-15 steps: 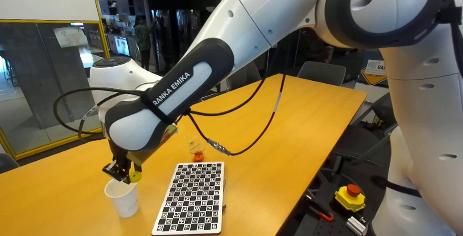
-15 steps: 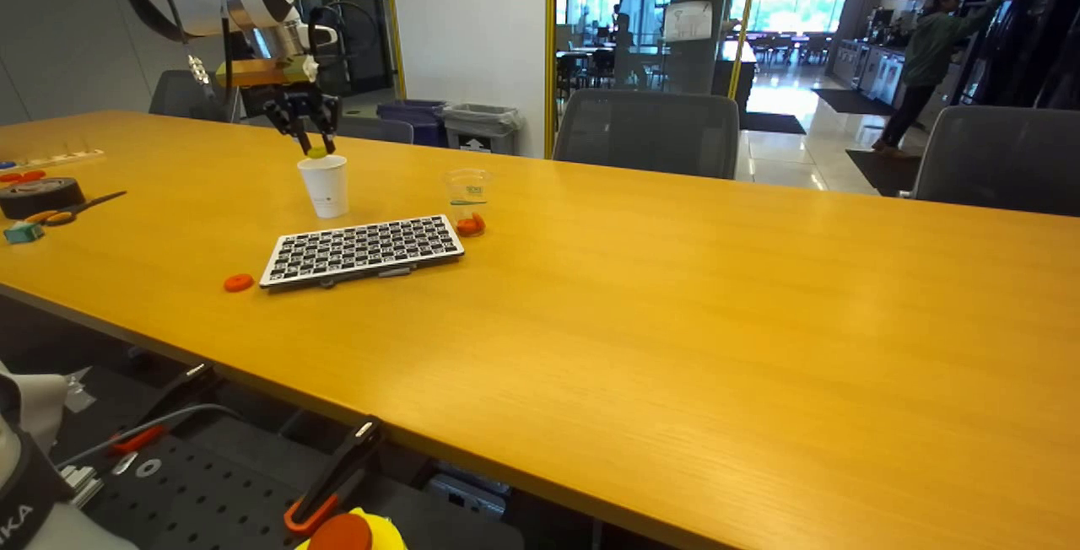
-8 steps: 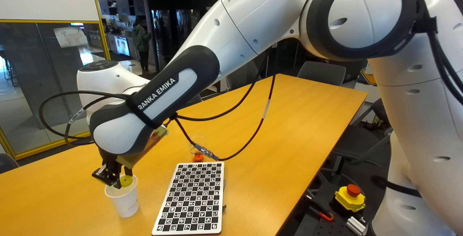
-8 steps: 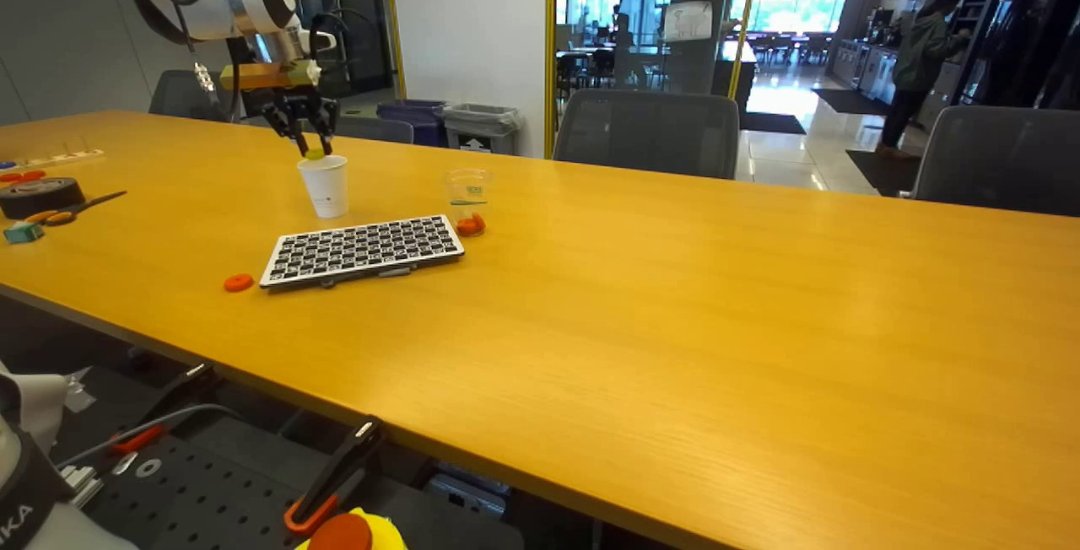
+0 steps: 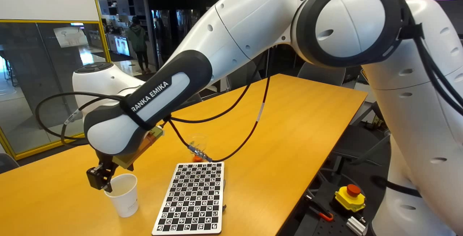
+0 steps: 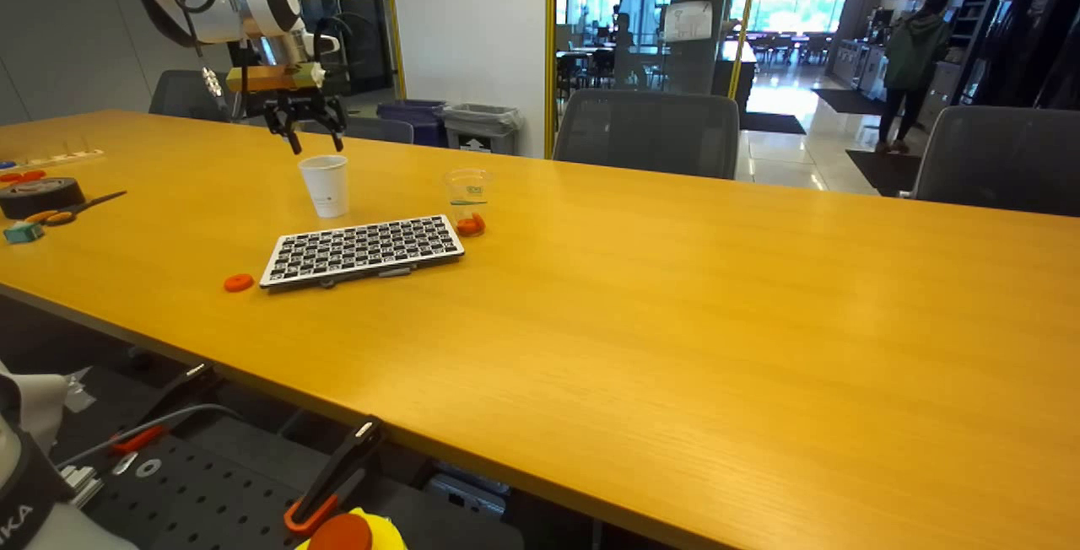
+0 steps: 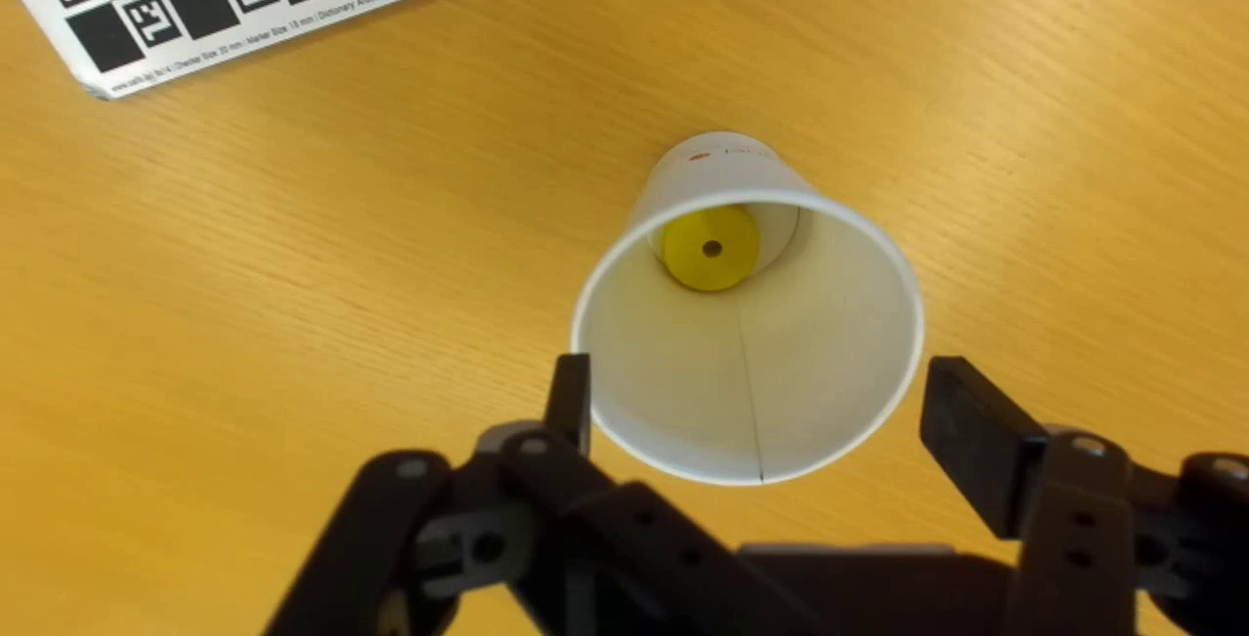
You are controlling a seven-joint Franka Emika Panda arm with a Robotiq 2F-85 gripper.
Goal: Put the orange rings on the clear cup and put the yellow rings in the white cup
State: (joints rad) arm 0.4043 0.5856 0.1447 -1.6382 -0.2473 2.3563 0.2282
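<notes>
One yellow ring (image 7: 734, 251): lay inside the white cup (image 6: 326, 191), down at its bottom, well below the gripper (image 6: 317, 148); whether more sat beneath it could not be told.
Gripper: its fingers stood well apart, tips over the white cup, one toward either side of its mouth in the wrist view; contact with the rim was hard to judge.
White cup: stood upright on the table (image 6: 675, 322), alongside a long edge of the checkered board (image 5: 191, 198) but apart from it.
Orange rings (image 6: 468, 227): sat at the bottom of the clear cup (image 6: 467, 187), well apart from the gripper, their number unclear.
Clear cup: stood upright just beside a short end of the board.
Loose orange ring (image 6: 239, 283): lay flat on the table near the board's opposite end.
Checkered board: took up the space between the clear cup and that loose ring.
Cable connector (image 5: 199, 152): hung in front of the clear cup in an exterior view, partly hiding it and its rings.
Black roll (image 6: 38, 198): lay near scissors (image 6: 80, 207) and a teal block (image 6: 23, 233), with red-orange pieces (image 6: 32, 175) just behind.
</notes>
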